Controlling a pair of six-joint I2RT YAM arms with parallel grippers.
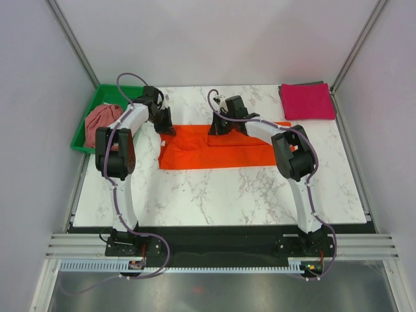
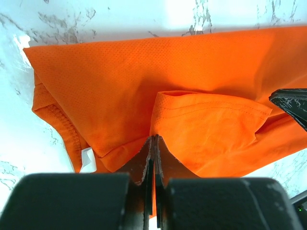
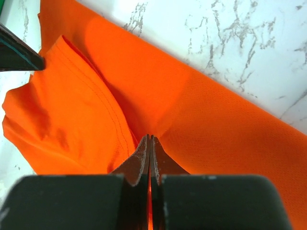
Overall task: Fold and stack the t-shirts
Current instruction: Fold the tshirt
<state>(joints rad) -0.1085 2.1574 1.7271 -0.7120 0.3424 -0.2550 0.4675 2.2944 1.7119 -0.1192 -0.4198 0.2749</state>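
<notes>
Top external view: my two arms reach across the counter (image 1: 214, 188) to the orange t-shirt (image 1: 195, 155), which lies spread flat near the counter's middle, long side running left to right.
Left hand: my left hand (image 2: 153, 140) is fully closed, fingers pressed together, pinching a fold of the orange t-shirt at its far left corner.
Right hand: my right hand (image 3: 149, 139) is likewise fully closed, with a thin strip of orange cloth nipped between the fingers, at the shirt's far edge near its middle.
Left wrist view: a hemmed flap lies doubled over the shirt body just right of my fingers. The tip of my right hand shows at the right edge.
Right wrist view: a stitched flap lies left of my fingers. The tip of my left hand touches its corner.
Magenta-pink t-shirt (image 1: 307, 101): folded square, at the counter's far right corner, well apart from both hands.
Dusty rose t-shirt (image 1: 103, 118): bunched inside the green tray (image 1: 80, 140), beside the counter's far left corner.
</notes>
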